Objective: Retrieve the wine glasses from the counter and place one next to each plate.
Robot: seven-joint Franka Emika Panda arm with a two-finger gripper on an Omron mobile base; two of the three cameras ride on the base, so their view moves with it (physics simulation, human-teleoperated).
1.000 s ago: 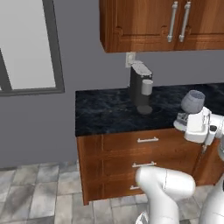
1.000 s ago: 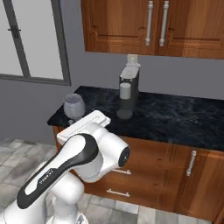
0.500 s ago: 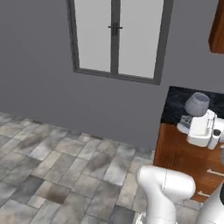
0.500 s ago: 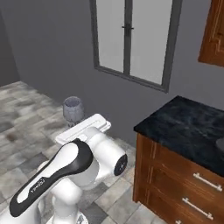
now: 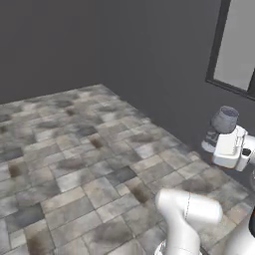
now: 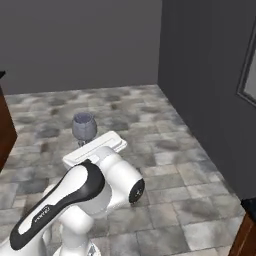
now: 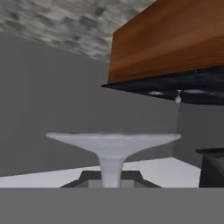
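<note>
Base has turned since half a second ago: the counter and window that filled both base views then have swung away, replaced by grey stone floor [image 5: 74, 164] and dark grey walls [image 6: 80, 45]; window edge [image 5: 239, 45] at far right. Wine glass [image 6: 83, 127] still upright on the hand, carried over the floor. Gripper [image 7: 110, 183] fingers clamped narrow on its stem, foot just below them.

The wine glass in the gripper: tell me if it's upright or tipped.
Upright. In both base views the wine glass stands bowl-up above the gripper; in the hand view its stem runs between the fingers, shut on it.
</note>
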